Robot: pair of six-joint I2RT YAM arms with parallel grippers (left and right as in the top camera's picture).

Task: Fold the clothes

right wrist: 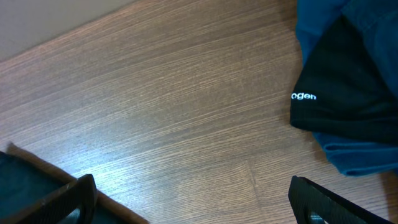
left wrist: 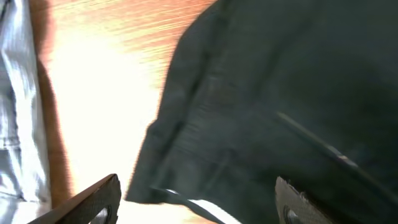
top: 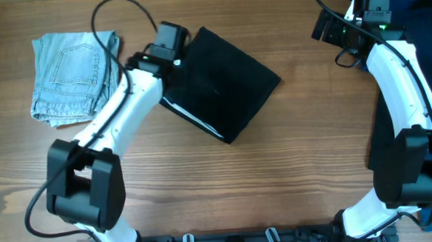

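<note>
A plain black garment (top: pixel 221 84) lies folded on the table, turned at an angle. It fills most of the left wrist view (left wrist: pixel 280 106), with a white inner strip at its near edge. My left gripper (top: pixel 169 42) is open over its upper left corner and holds nothing; its fingers (left wrist: pixel 199 202) straddle that edge. A folded light-blue denim piece (top: pixel 69 73) lies at the far left (left wrist: pixel 18 106). My right gripper (top: pixel 344 29) is open and empty over bare wood (right wrist: pixel 193 199). Royal-blue and black clothes (right wrist: pixel 348 93) lie beside it at the right edge (top: pixel 418 10).
The wooden table (top: pixel 300 168) carries both arm bases at its front edge. The right arm reaches along the right side over the dark clothes pile there. The black cloth in the right wrist view bears white lettering (right wrist: pixel 303 96).
</note>
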